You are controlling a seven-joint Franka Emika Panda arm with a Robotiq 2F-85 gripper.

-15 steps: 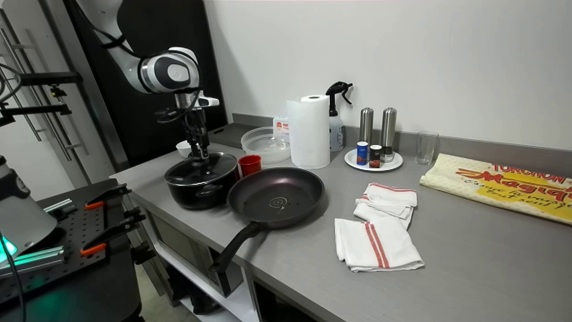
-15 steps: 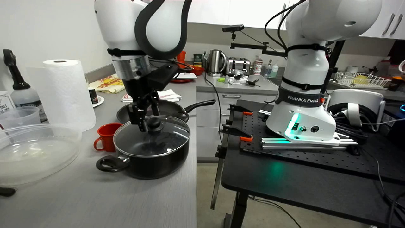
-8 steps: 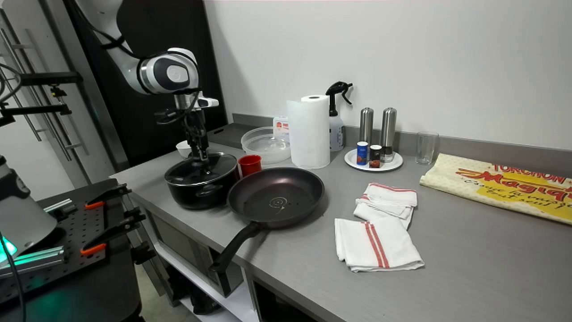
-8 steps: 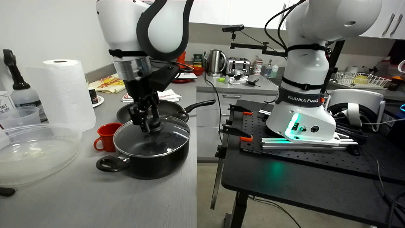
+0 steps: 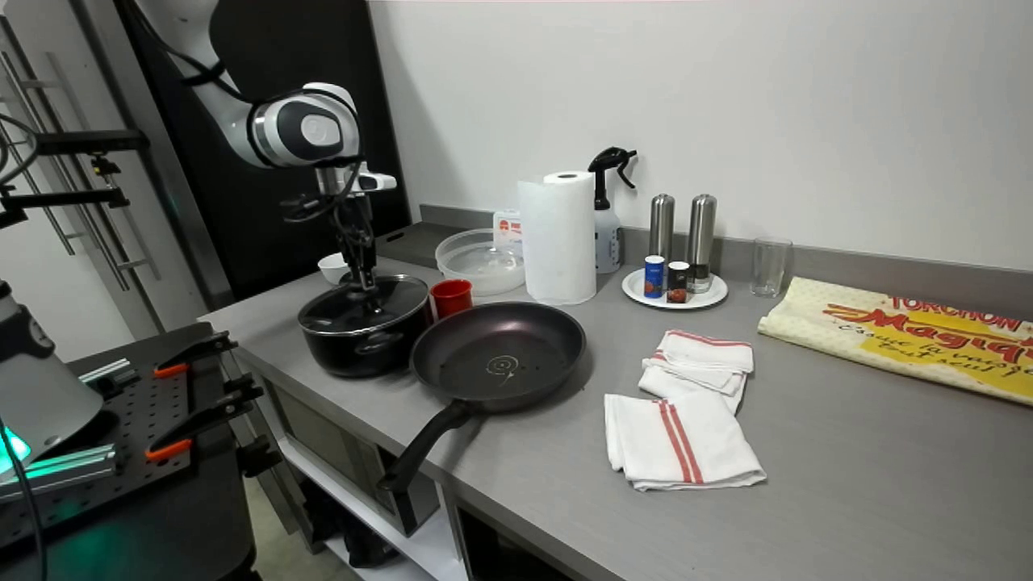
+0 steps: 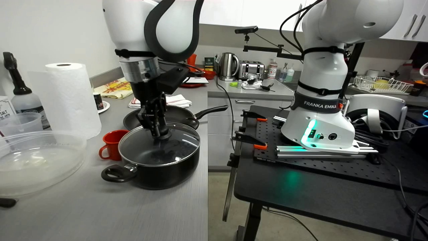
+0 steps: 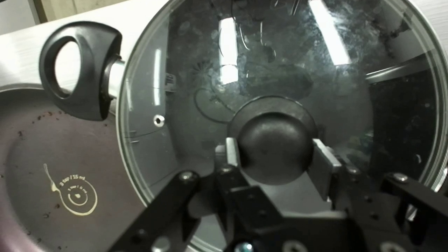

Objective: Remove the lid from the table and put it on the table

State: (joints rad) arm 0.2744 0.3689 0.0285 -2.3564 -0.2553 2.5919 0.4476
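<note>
We see the gripper clamped, from the wrist view's nine and three o'clock, on the round knob of the lid.

In your wrist view, the lid is cut off at twelve o'clock and partly hidden toward six by the end effector; the frying pan is cut off at nine. In an exterior view, you lose part of the clear tub at nine.
</note>
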